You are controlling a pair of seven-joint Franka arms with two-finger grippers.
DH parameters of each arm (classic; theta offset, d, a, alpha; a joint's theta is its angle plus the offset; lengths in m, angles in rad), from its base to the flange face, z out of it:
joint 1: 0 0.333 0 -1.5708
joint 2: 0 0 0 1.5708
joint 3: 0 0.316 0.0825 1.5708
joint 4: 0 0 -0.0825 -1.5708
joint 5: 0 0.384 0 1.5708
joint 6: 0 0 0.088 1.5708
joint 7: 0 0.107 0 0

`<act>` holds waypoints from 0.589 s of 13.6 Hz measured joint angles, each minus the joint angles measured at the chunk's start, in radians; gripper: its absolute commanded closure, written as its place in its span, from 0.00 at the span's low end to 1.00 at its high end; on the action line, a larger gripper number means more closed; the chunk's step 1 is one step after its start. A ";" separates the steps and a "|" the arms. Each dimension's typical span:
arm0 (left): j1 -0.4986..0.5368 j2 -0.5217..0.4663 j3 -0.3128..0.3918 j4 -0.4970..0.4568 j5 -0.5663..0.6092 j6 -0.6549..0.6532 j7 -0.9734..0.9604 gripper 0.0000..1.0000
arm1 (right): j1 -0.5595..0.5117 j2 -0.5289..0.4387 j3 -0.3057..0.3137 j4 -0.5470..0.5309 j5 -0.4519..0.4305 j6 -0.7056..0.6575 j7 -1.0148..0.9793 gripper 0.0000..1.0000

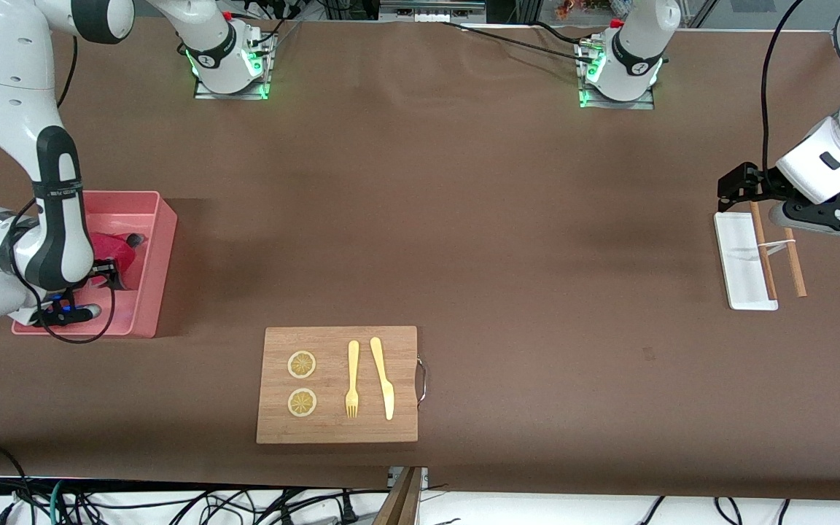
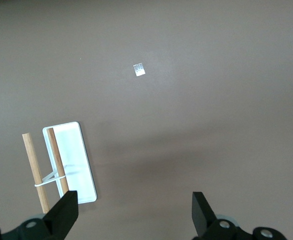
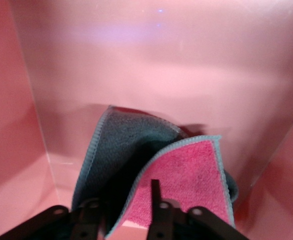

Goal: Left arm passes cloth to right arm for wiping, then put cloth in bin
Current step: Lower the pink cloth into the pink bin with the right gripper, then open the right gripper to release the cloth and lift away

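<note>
The salmon-pink bin (image 1: 165, 219) stands at the right arm's end of the table. Inside it lies the cloth (image 1: 115, 248), crimson-pink with a grey backing, folded and slumped against the bin wall (image 3: 161, 65). My right gripper (image 1: 117, 273) reaches down into the bin. In the right wrist view the cloth (image 3: 186, 170) has a folded edge lying loosely between the parted fingers of the right gripper (image 3: 124, 210). My left gripper (image 1: 737, 186) waits open and empty over the table at the left arm's end; in its own view the left gripper (image 2: 135, 215) has bare table between its fingers.
A small flat white tray (image 1: 741, 255) with two wooden sticks (image 1: 795, 262) tied by a white band lies under the left arm. A wooden board (image 1: 340, 430) near the front camera carries two lemon slices (image 1: 302, 364), a yellow fork (image 1: 352, 379) and a knife (image 1: 383, 379).
</note>
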 measured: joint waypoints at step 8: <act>0.000 0.000 0.000 0.000 0.000 0.000 0.000 0.00 | -0.001 -0.153 -0.005 0.128 0.028 -0.219 0.000 0.00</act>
